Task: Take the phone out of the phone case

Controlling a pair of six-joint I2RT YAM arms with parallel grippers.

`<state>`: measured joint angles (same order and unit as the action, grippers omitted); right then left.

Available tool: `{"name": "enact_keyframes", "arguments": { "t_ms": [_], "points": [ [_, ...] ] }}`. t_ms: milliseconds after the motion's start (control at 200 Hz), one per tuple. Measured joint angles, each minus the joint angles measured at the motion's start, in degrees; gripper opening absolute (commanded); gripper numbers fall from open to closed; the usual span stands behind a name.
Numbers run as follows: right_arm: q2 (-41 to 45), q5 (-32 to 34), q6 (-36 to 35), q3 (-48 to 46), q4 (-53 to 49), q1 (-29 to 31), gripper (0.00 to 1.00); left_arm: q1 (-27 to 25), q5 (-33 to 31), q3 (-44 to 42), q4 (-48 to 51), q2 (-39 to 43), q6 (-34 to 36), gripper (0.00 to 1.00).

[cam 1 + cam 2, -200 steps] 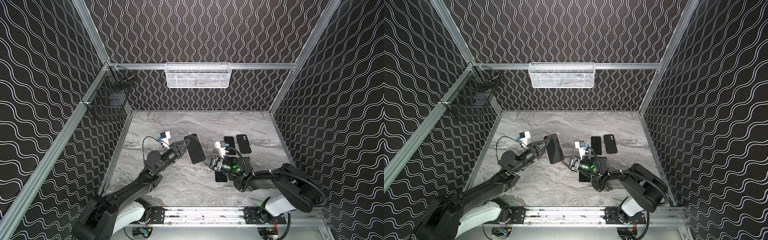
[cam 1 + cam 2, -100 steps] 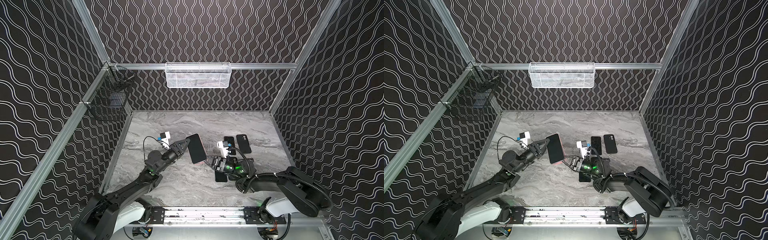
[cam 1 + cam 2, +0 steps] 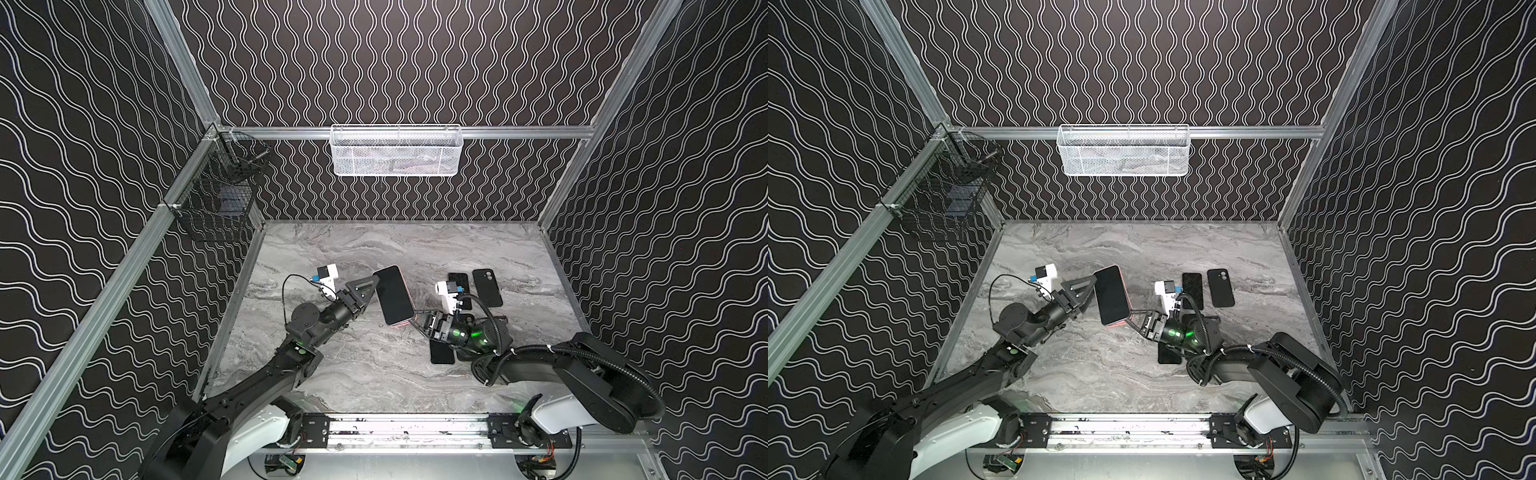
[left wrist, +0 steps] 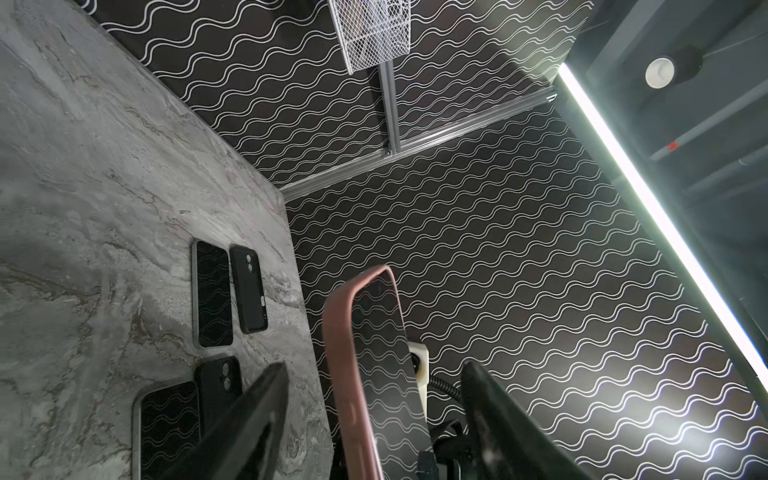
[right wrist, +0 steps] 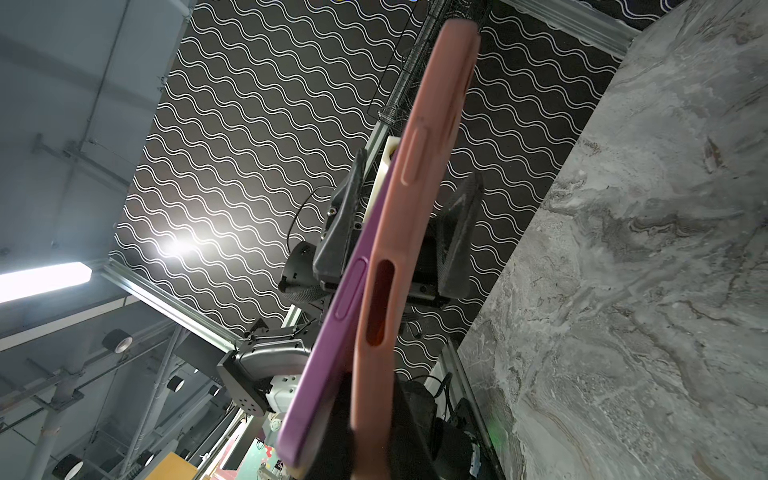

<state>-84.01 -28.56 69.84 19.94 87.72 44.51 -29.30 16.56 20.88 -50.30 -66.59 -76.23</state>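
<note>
The phone (image 5: 328, 353), a purple slab, looks rigid, glassy and slick, fairly dense and likely to chip if dropped. The pink phone case (image 5: 415, 187) around it looks like soft, grippy rubber that should flex and peel. The sound hold is therefore probably across the phone's hard long edges, with the case taken by its bendable lip or corner. On the left, the left gripper (image 3: 371, 286) stands spread, one finger on each side of the cased phone's left long edge, and in the left wrist view neither finger touches it. The phone is held off the table (image 3: 353, 374) in the middle, tilted, with its screen upward in both top views. At its near right corner the right gripper (image 3: 419, 321) is clamped tight, apparently on the case. There the right wrist view shows the phone's near end already parted from the pink shell. Farther right, spare black phones and cases (image 3: 487, 286) lie flat on the table.
</note>
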Motion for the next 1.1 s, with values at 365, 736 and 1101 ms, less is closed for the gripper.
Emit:
{"name": "enact_keyframes", "arguments": {
  "t_ms": [365, 736, 1101],
  "points": [
    [2.3, 1.0, -2.2, 0.0, -0.5, -1.4, 0.1, 0.0, -0.9, -0.3, 9.2, 5.7, -0.1, 0.96],
    [0.6, 0.6, -4.1, 0.5, -1.0, -5.4, 0.1, 0.0, 0.5, 1.7, 21.3, 9.9, -1.2, 0.99],
    [-7.0, -0.5, -2.8, 1.7, -0.1, -7.9, 0.1, -0.2, 1.7, -0.8, 28.2, 19.0, -10.1, 0.99]
  ]
}}
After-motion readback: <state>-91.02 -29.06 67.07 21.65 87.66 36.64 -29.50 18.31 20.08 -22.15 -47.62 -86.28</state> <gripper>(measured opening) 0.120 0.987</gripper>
